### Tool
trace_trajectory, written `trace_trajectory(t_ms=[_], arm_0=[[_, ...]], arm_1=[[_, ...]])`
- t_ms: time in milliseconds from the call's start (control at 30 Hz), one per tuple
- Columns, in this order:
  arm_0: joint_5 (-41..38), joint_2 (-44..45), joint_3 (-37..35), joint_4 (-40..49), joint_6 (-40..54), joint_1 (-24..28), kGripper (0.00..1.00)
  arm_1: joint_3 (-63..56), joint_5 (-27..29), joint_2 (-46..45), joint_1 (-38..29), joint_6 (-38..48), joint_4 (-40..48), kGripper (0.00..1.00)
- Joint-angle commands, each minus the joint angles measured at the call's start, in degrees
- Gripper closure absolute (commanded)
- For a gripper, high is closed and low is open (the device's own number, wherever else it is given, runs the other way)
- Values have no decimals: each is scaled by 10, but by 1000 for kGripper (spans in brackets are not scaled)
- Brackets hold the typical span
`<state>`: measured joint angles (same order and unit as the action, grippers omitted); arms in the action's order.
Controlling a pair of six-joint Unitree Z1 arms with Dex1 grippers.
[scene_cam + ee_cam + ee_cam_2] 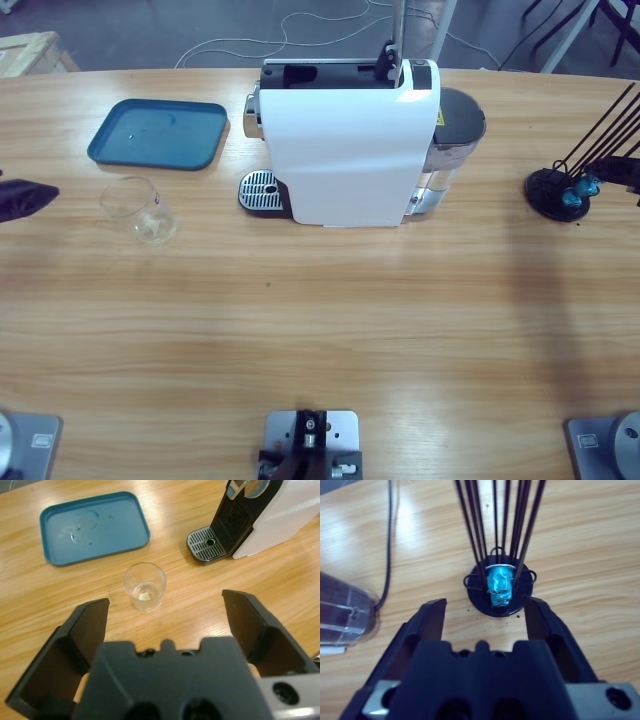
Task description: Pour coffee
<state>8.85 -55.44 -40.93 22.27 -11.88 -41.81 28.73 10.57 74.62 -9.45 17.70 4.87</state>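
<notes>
Both my grippers stand open with nothing between their jaws. My left gripper (165, 611) hangs over the table (330, 330), facing a clear glass (144, 586) that stands upright, well apart from the jaws. I see only a small pale patch at its bottom. A blue tray (93, 526) lies beyond the glass, and the white machine (350, 140) stands to the side, its drip grate (206, 543) bare. My right gripper (485, 612) faces a black wire rack (497, 587) holding a blue capsule (499, 585).
</notes>
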Motion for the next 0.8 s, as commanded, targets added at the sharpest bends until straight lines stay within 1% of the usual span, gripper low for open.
trace_trajectory(t_ms=[33,133,233,367,800], arm_0=[[21,20,41,-28,5,8,36],[24,25,45,-32,5,8,39],[24,25,47,-36,5,8,64],[24,26,48,-37,5,8,64],[25,27,51,-40,5,8,64]], arm_1=[[-10,1,53,24,-5,31,455],[-10,-1,66,25,-5,42,455],[-12,-3,83,25,-5,57,455],[-16,-1,101,25,-5,75,455],[-10,8,120,38,-4,78,455]])
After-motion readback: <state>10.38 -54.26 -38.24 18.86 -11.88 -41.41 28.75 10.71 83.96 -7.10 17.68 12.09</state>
